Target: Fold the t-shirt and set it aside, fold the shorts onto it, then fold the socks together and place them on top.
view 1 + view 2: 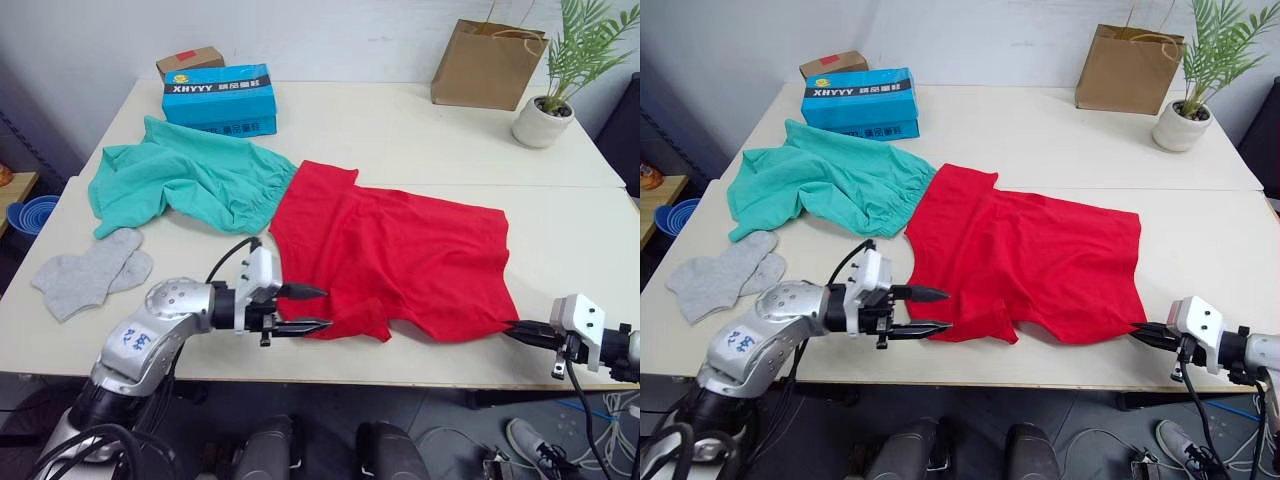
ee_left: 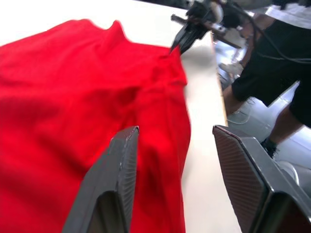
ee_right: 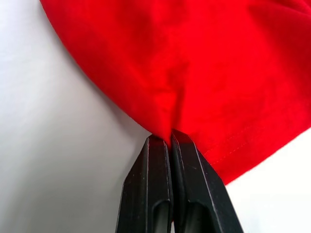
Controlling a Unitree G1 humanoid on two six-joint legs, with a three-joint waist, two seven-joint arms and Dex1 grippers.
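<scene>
T-shirt (image 1: 395, 255): lies flat on the table (image 1: 420, 130), near the front edge.
Right gripper (image 1: 512, 327): fingers pressed together, pinching the t-shirt's near right corner.
Left gripper (image 1: 316, 309): fingers spread apart, its tips at the t-shirt's near left edge.
Shorts (image 1: 190, 180): on the left, touching the t-shirt.
Socks (image 1: 90, 272): side by side, near the shorts.

Even, diffuse light washed the table (image 1: 420, 130), leaving soft, faint shadows beneath the t-shirt (image 1: 400, 255) at center frame and the paper bag (image 1: 487, 65) at upper right. The head views were bright and sharp. In the left wrist view, the near fingers (image 2: 114, 184) were sharp and the red cloth blurred, and the upper left corner glared white.
</scene>
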